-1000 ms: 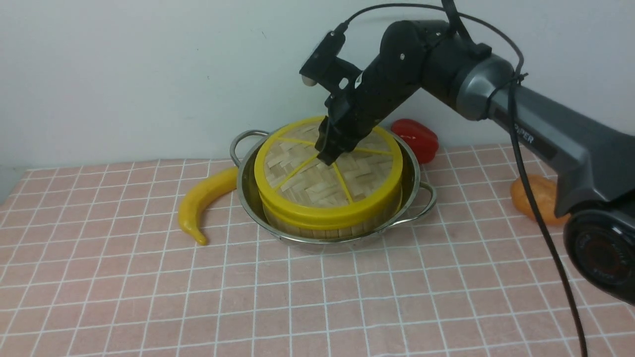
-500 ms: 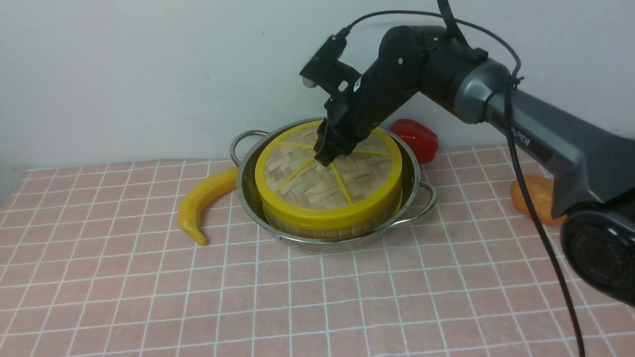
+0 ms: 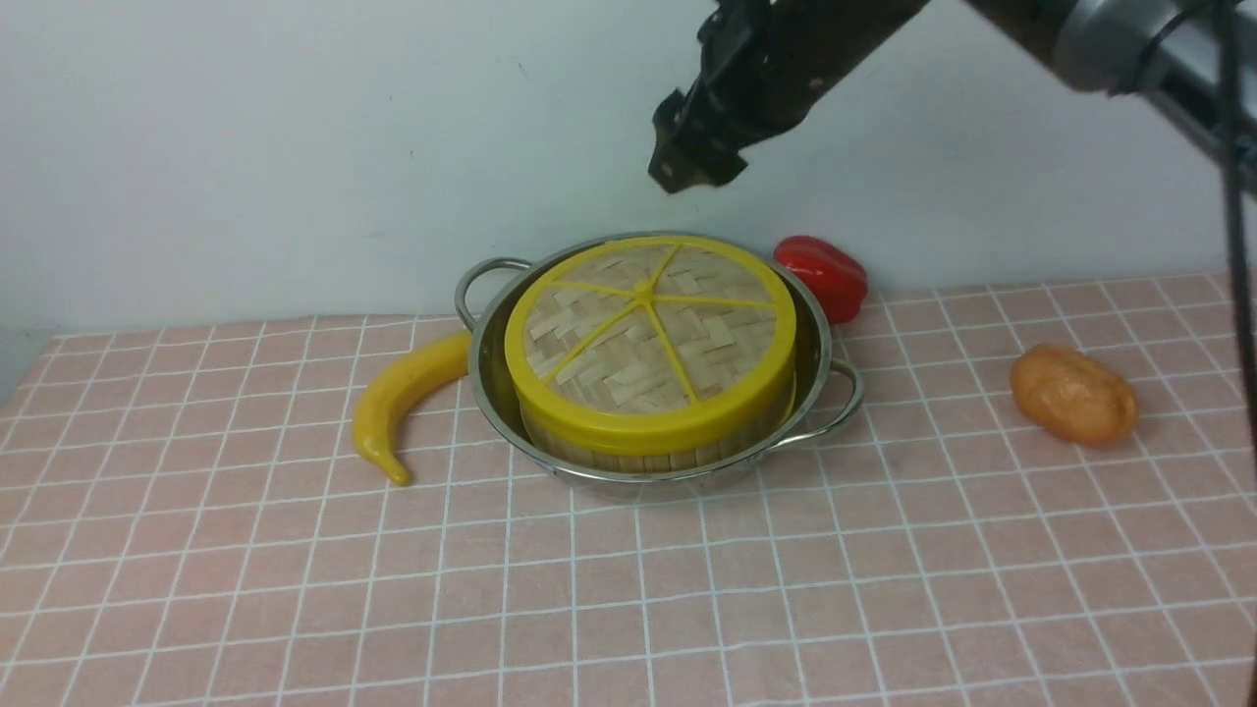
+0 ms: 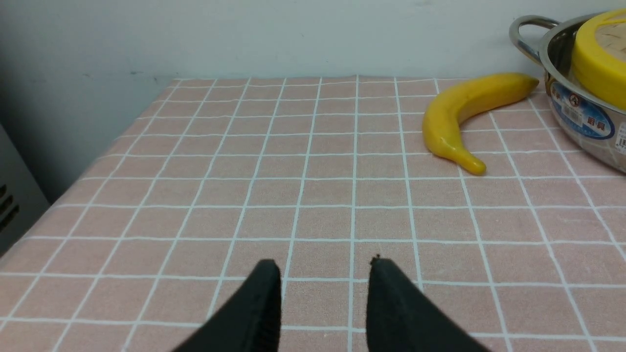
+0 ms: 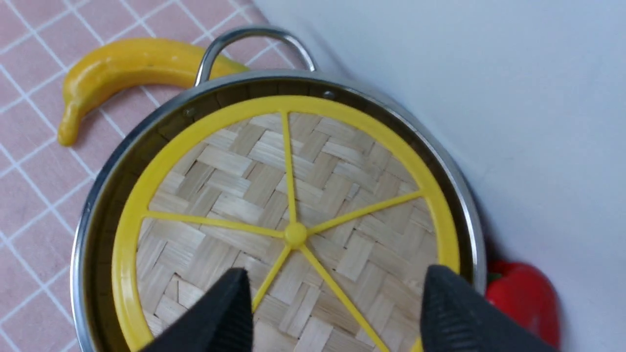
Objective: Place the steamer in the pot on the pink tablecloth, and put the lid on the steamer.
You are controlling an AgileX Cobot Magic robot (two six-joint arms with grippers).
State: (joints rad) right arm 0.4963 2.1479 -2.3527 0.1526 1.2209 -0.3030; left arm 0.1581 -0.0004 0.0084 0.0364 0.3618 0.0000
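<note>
The steel pot stands on the pink tablecloth near the back wall. The steamer sits inside it; only its bamboo side wall shows, under the lid, which lies flat on top. In the right wrist view the lid fills the pot. My right gripper hangs open and empty well above the lid; its jaws show wide apart. My left gripper is open and empty, low over the cloth left of the pot; it is out of the front view.
A yellow banana lies left of the pot, also in the left wrist view. A red pepper sits behind the pot by the wall. An orange potato-like item lies at the right.
My right gripper has let go of the lid's knob and risen well above it, now wider open. The arm has swung up and out of the way, uncovering the orange item.
</note>
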